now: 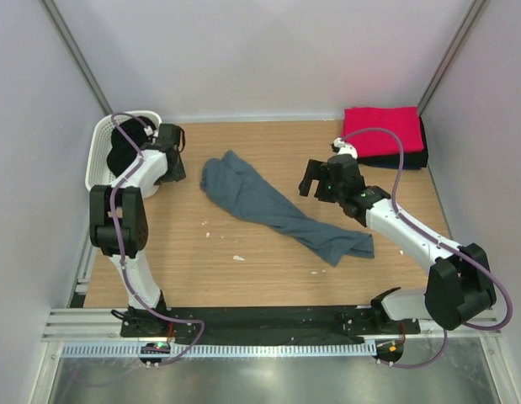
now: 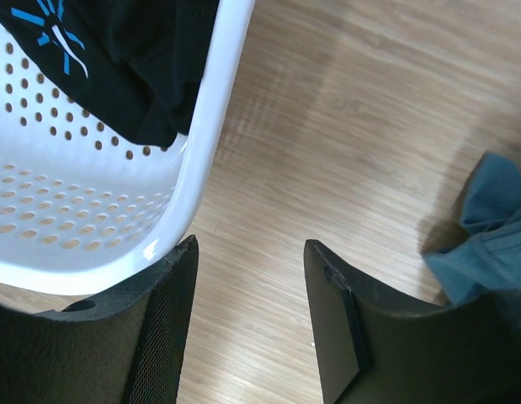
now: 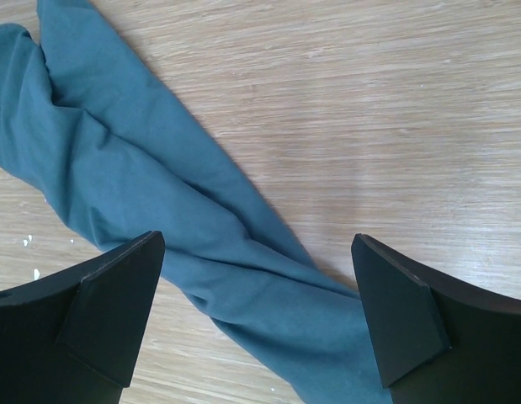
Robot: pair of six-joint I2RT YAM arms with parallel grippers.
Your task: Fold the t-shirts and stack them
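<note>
A slate blue-grey t-shirt (image 1: 277,210) lies crumpled in a long diagonal strip across the middle of the table. My right gripper (image 1: 315,181) hovers high behind its right part, open wide, with the cloth (image 3: 159,194) below and between the fingers (image 3: 256,240). A red t-shirt (image 1: 382,130) lies folded on a black one (image 1: 412,158) at the back right. Another black t-shirt (image 1: 125,147) with a blue print (image 2: 134,59) sits in the basket. My left gripper (image 1: 174,151) is beside the basket, open (image 2: 250,244), with bare table between its fingers.
The white perforated basket (image 1: 100,156) stands at the back left, its rim (image 2: 205,143) close to my left finger. An end of the blue-grey shirt (image 2: 487,244) shows at the right of the left wrist view. Small white crumbs (image 1: 237,257) dot the wood.
</note>
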